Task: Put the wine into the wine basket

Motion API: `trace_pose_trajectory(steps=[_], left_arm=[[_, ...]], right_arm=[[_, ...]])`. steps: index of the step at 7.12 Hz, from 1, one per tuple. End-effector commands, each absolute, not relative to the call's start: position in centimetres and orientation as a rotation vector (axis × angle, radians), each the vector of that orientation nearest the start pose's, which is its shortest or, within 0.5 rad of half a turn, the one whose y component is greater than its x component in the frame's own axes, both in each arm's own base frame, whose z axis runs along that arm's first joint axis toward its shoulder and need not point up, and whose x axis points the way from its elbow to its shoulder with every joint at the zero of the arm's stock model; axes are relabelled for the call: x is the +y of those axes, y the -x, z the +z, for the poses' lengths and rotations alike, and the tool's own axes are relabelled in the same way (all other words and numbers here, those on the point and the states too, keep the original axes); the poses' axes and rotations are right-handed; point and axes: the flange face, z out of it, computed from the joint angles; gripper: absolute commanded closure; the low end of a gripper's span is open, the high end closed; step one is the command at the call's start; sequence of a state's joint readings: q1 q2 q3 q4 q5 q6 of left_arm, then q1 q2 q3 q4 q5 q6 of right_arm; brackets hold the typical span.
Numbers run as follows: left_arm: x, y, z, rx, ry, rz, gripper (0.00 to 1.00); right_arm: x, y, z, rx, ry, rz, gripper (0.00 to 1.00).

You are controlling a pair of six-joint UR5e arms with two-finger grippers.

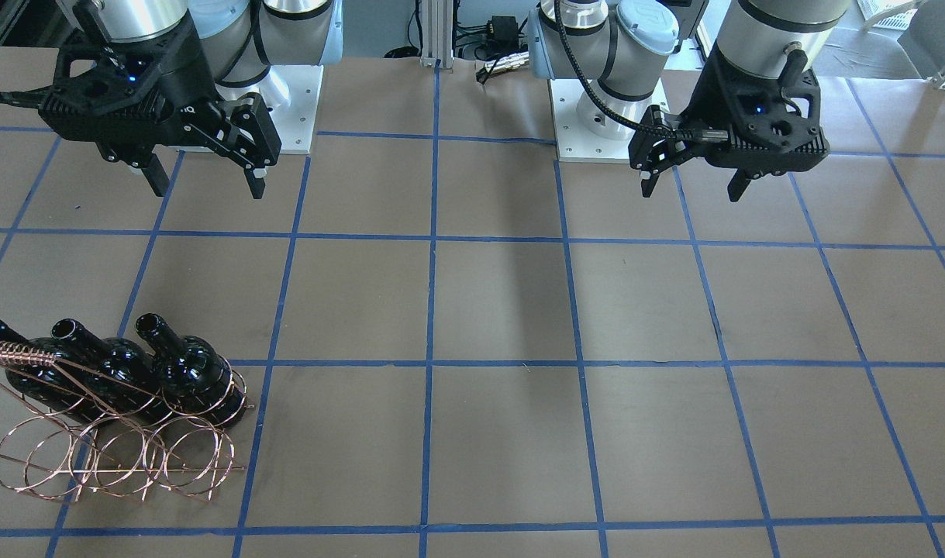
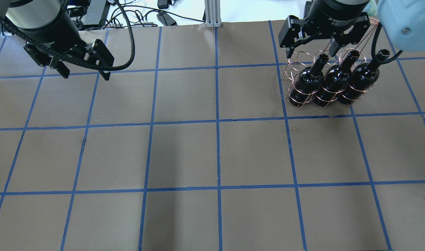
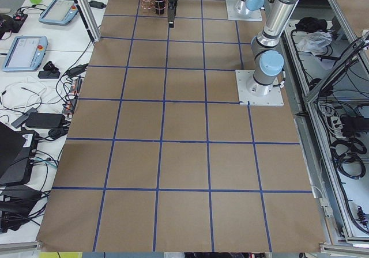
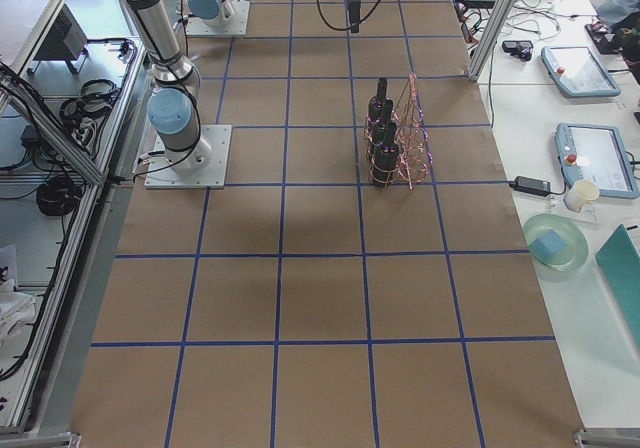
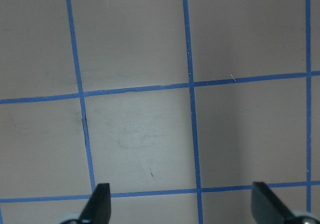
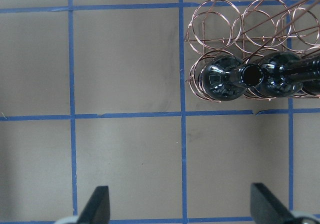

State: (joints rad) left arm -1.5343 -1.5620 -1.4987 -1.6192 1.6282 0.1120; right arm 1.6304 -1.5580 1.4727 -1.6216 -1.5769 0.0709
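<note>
Wine (image 2: 308, 81) upright in the wine basket (image 2: 293, 69)
Right gripper (image 2: 310, 54) — lettered "2F Adaptive" — high beside the basket, left gripper (image 2: 85, 75) well apart; both gape wide, empty.

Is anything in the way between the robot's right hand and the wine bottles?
No, nothing visible. Only bare table lies between the open right hand and the three bottles, already standing in the wine basket.

Brown table (image 2: 184, 153) with blue tape grid (image 2: 218, 153); teach pendant (image 4: 595, 160), paper cup (image 4: 578, 195).
</note>
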Motion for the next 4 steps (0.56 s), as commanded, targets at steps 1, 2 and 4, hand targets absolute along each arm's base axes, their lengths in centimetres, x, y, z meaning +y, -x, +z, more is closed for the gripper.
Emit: trace_pose_trajectory(steps=[1,2,4], left_arm=[[-49.43,11.03,52.35,3.08,-0.117,-0.048,0.0],[-49.36,11.03,52.41,3.08,-0.117,-0.048,0.0],[-49.27,10.86,52.54,3.077,-0.112,-0.05,0.0]], right_arm=[[-50.02,-16.29,53.48,3.132,-0.01,-0.214,0.0],[-50.02,-16.29,53.48,3.132,-0.013,-0.214,0.0],[-50.03,-16.29,53.56,3.132,-0.01,-0.217,0.0]])
